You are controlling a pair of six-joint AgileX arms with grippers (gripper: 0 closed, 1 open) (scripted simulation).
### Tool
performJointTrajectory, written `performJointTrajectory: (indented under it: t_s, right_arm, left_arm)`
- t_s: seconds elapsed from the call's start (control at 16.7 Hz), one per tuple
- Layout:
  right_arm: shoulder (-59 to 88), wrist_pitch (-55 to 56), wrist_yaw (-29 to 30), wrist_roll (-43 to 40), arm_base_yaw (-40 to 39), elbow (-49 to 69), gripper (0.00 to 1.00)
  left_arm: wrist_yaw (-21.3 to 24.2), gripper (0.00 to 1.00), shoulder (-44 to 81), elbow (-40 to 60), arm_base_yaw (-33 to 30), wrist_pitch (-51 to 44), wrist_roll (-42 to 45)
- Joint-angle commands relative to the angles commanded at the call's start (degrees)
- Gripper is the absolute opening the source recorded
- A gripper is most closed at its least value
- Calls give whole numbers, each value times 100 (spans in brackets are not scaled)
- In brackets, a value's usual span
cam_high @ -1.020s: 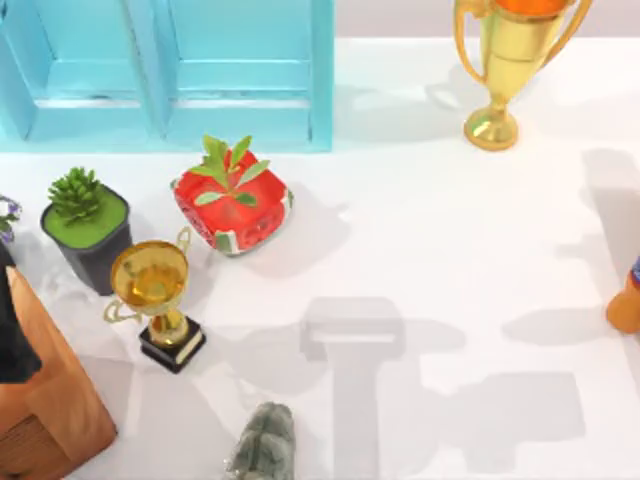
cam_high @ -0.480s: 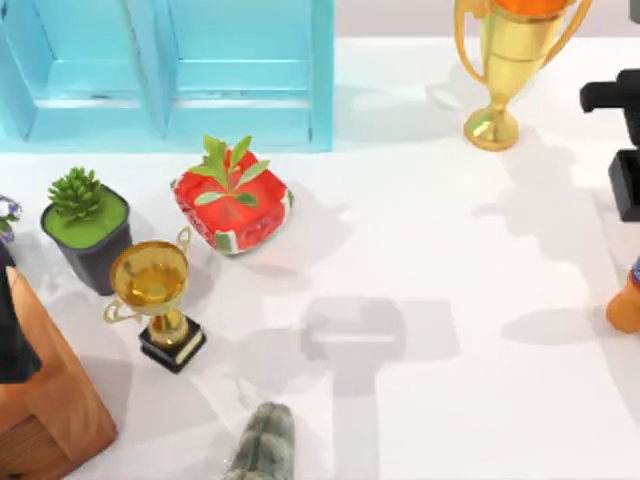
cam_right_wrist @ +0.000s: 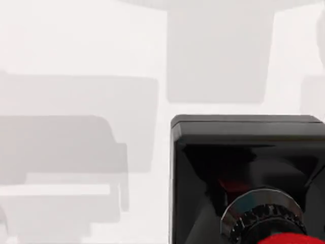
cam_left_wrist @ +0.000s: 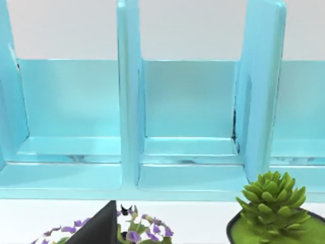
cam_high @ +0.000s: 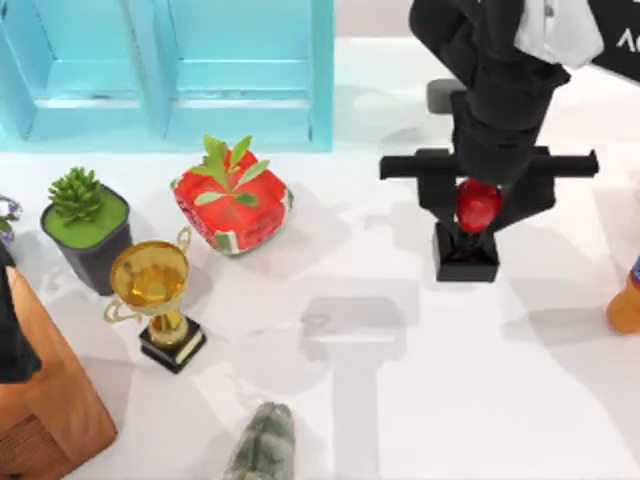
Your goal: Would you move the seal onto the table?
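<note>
The seal (cam_high: 466,256) has a glossy red ball knob on a black square base. My right gripper (cam_high: 479,203) is shut on the red knob, at the right of middle over the white table (cam_high: 400,400). Whether the base touches the tabletop I cannot tell. The right wrist view looks down on the seal (cam_right_wrist: 244,162), its black base close up with the white table (cam_right_wrist: 76,51) beyond it. My left arm (cam_high: 10,330) is parked at the left edge.
A turquoise cabinet (cam_high: 170,70) stands at the back left. In front of it are a red pot with a plant (cam_high: 233,205), a succulent in a dark pot (cam_high: 87,225) and a small gold trophy (cam_high: 157,290). A wooden block (cam_high: 45,400), a stone lump (cam_high: 265,445) and an orange object (cam_high: 625,300) lie near the edges.
My right arm came in from the right edge carrying the seal and now stands right of middle. It covers the large gold trophy at the back.
</note>
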State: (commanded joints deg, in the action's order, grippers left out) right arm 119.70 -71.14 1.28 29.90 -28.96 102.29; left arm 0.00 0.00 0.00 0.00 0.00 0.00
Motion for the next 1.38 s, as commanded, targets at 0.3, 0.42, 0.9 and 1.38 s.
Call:
performJointTrajectory:
  t_s: [0.3, 0.42, 0.9, 1.38]
  right_arm:
    - [189, 64, -101, 94, -50, -15, 0]
    - [190, 75, -107, 96, -26, -38, 0]
    - [382, 990, -99, 106, -60, -748, 0]
    - [382, 990, -99, 106, -60, -748, 38]
  left_arm:
    - [0, 100, 0, 0, 0, 0, 0]
    - [0, 100, 0, 0, 0, 0, 0]
    - [0, 100, 0, 0, 0, 0, 0]
    - [0, 100, 0, 0, 0, 0, 0]
